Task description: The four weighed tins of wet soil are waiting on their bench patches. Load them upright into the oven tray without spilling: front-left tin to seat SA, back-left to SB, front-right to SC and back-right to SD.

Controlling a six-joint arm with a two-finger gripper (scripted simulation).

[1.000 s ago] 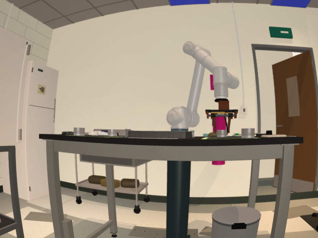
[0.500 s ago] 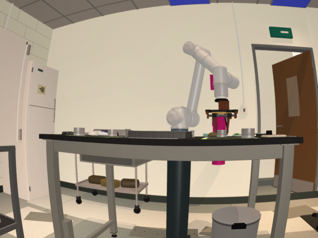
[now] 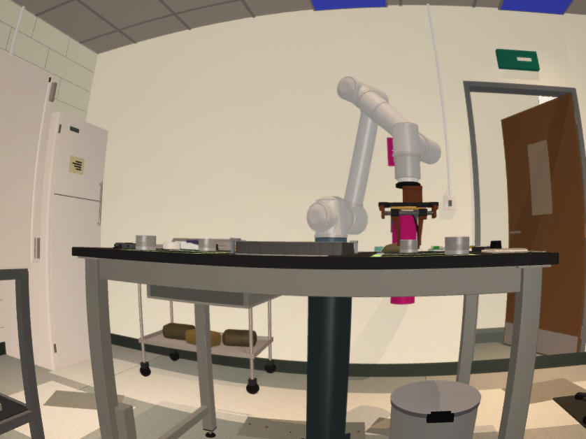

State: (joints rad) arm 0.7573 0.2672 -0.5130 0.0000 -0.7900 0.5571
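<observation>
A grey tin (image 3: 408, 245) stands upright on the bench right of the middle, and my gripper (image 3: 408, 239) reaches straight down over it with its fingers closed on the tin's sides. A second tin (image 3: 457, 245) stands to its right. Two more tins (image 3: 145, 242) (image 3: 207, 244) stand at the left end of the bench. The dark oven tray (image 3: 294, 247) lies between the pairs, in front of the arm's base; its seats are hidden at this low angle.
The black bench top (image 3: 312, 259) spans the view on grey legs. Small flat items (image 3: 502, 248) lie at its right end, and a white block (image 3: 179, 245) among the left tins. A pink cylinder (image 3: 403, 265) stands behind the gripper.
</observation>
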